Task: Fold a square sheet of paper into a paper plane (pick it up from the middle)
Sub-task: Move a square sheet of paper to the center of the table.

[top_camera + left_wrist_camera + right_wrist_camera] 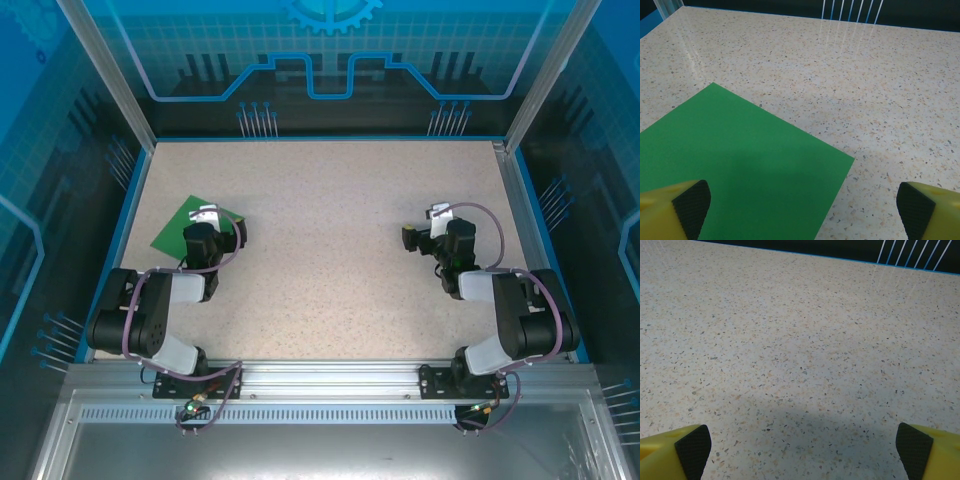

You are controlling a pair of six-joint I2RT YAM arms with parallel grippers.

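Left tool [207,214] overhangs green sheet [176,230]; near corner hidden.

The square sheet of paper [176,226] [740,170], flat and unfolded
Bright green and plain, it lies on the left part of the bench [330,250], turned diagonally, with one corner pointing toward the far side.

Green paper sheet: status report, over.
Left gripper open over flat, unfolded bright green square paper sheet. Right gripper open over speckled table. Nothing in the way.
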